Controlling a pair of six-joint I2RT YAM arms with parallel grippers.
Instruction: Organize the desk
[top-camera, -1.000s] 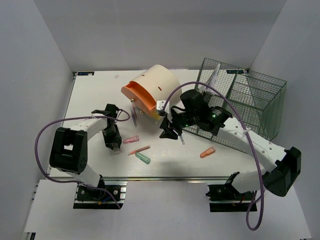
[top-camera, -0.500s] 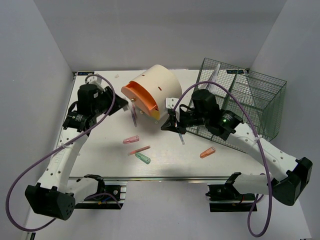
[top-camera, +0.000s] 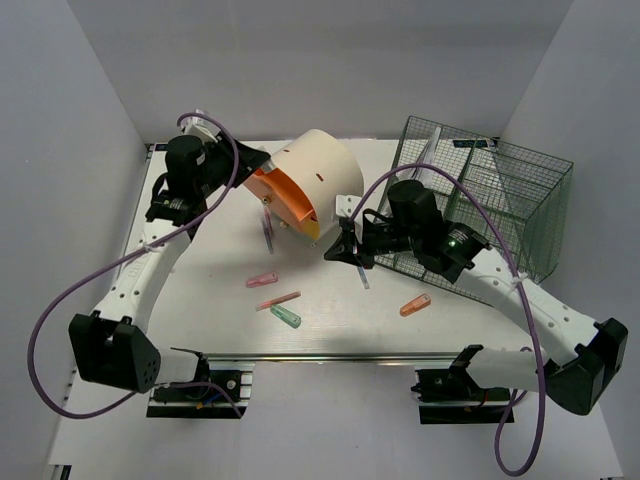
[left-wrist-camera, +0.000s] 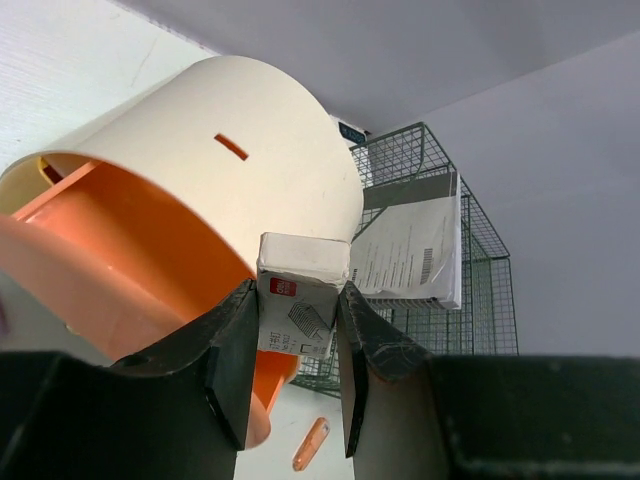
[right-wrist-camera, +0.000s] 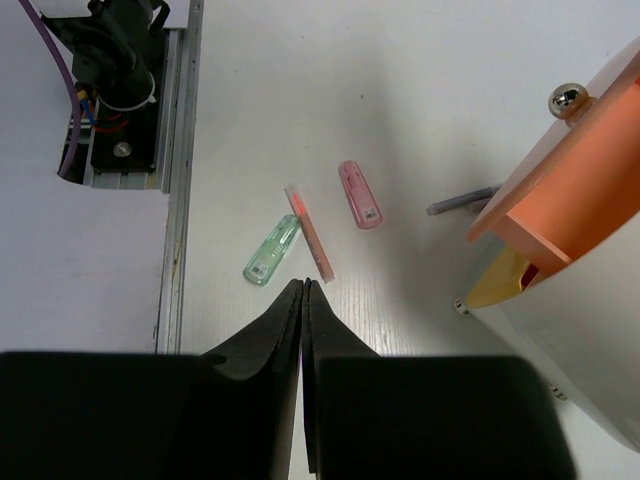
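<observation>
The desk (top-camera: 200, 300) is a white tabletop with a silver rail (top-camera: 330, 355) along its near edge. My left gripper (top-camera: 256, 161) is raised at the back left and shut on a small white box (left-wrist-camera: 300, 300) with a red label. It holds the box just in front of the orange mouth of the tipped cream cylinder (top-camera: 305, 185). My right gripper (top-camera: 337, 250) hovers over the desk's middle. Its jaws are pressed together, with nothing seen between them in the right wrist view (right-wrist-camera: 303, 290).
A pink marker (top-camera: 262, 280), an orange pen (top-camera: 278, 300), a green marker (top-camera: 285, 317) and an orange marker (top-camera: 415, 305) lie on the desk. A purple pen (top-camera: 267, 228) lies by the cylinder. The green mesh basket (top-camera: 490, 200) holds papers (left-wrist-camera: 410, 245).
My left arm rose from the desk near the pink marker and swung to the back, now holding the white box at the cylinder's mouth. My right gripper stayed nearly in place.
</observation>
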